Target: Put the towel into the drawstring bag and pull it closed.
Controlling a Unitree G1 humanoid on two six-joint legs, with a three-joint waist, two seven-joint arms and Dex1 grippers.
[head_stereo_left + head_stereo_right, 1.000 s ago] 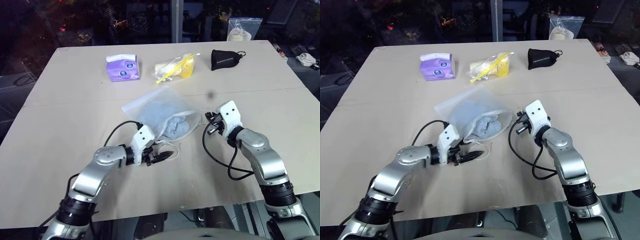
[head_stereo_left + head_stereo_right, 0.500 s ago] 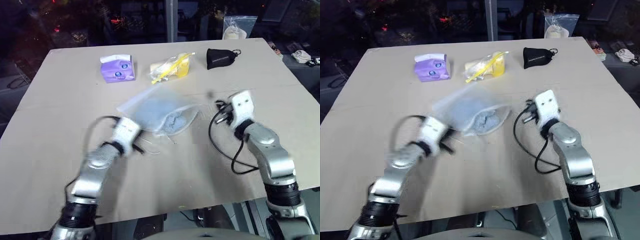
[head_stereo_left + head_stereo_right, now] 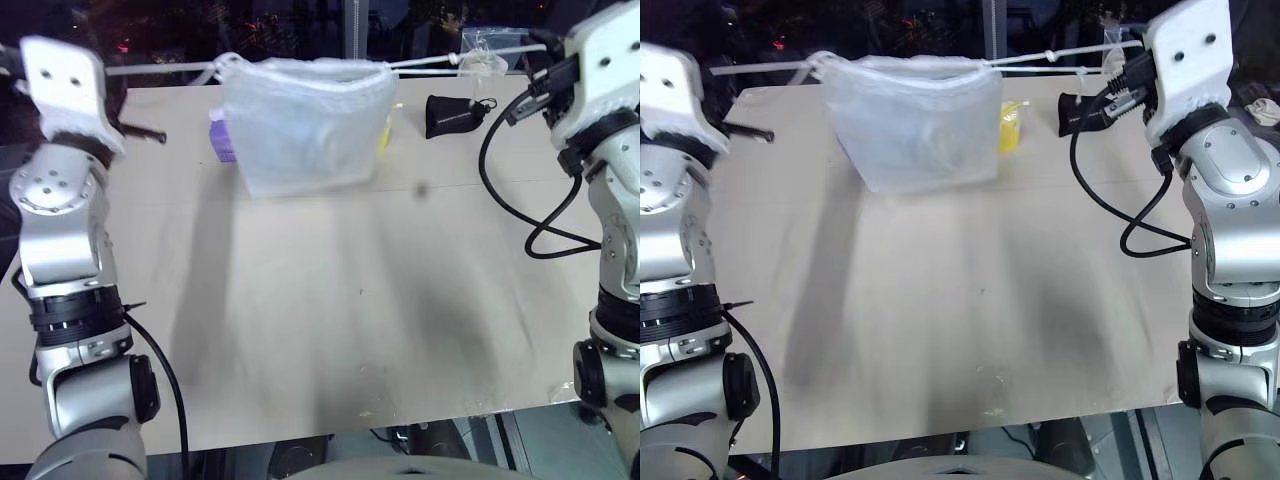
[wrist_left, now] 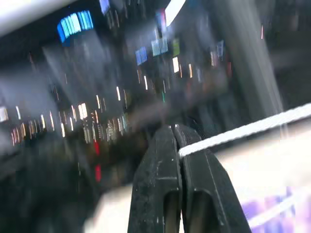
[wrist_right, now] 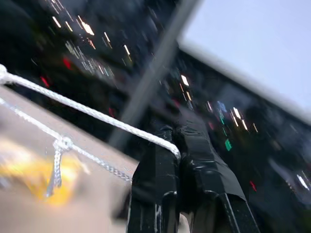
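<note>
the drawstring bag hangs above the table; both grippers, left and right, pinch its cords tight. a slipping cord could drop it.

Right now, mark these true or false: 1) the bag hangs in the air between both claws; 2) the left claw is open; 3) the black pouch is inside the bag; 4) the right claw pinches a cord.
1) True: the drawstring bag hangs by its cords above the table.
2) False: the left claw is shut on a cord.
3) False: the black pouch lies on the table.
4) True: the right claw is shut on a cord.
</note>
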